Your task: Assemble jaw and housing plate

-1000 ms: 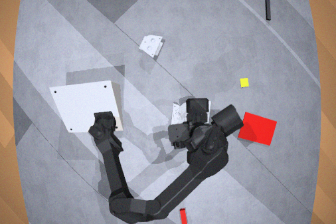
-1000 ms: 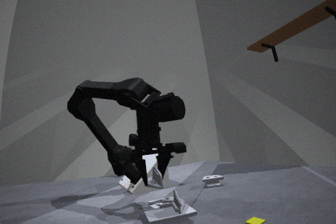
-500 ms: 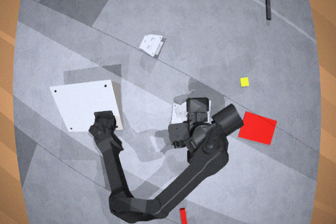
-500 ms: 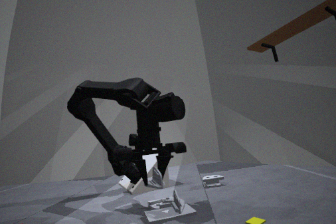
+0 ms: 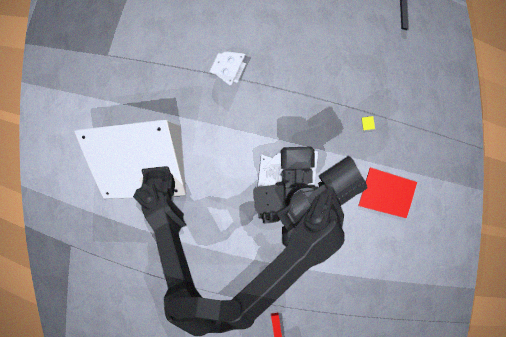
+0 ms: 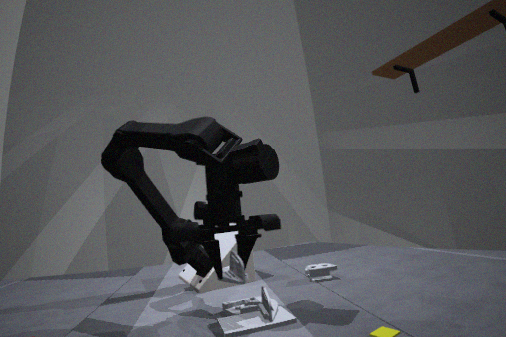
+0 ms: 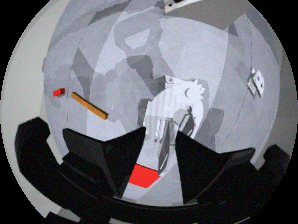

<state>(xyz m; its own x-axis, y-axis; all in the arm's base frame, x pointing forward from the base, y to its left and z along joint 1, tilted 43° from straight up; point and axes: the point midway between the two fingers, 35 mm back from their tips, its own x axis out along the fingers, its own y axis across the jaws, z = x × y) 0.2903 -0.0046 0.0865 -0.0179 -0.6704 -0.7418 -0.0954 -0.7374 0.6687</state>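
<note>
My gripper [image 6: 233, 272] [image 7: 160, 132] points down, shut on the loose white jaw [image 6: 237, 267] [image 7: 165, 105]. The held jaw hangs above the white base plate [image 5: 263, 162] [image 6: 240, 327] [image 7: 170, 79], its toothed end away from the fingers in the wrist view. The other jaw [image 6: 269, 302] [image 7: 186, 122] sits on the base plate, partly hidden in the wrist view by the held one. The free pin is hidden, and I cannot tell how the teeth line up. The small white housing plate [image 5: 235, 62] [image 6: 320, 271] [image 7: 257, 82] stands apart, beyond the base.
The arm's foot is on a large white block [image 5: 125, 157]. A red pad [image 5: 387, 193] [image 7: 144, 176] and a yellow square [image 5: 368, 123] [image 6: 384, 331] lie right of the base. A black bar [image 5: 404, 13], a red bar [image 5: 276, 324] [image 7: 59, 92] and an orange bar [image 7: 90, 105] lie farther off.
</note>
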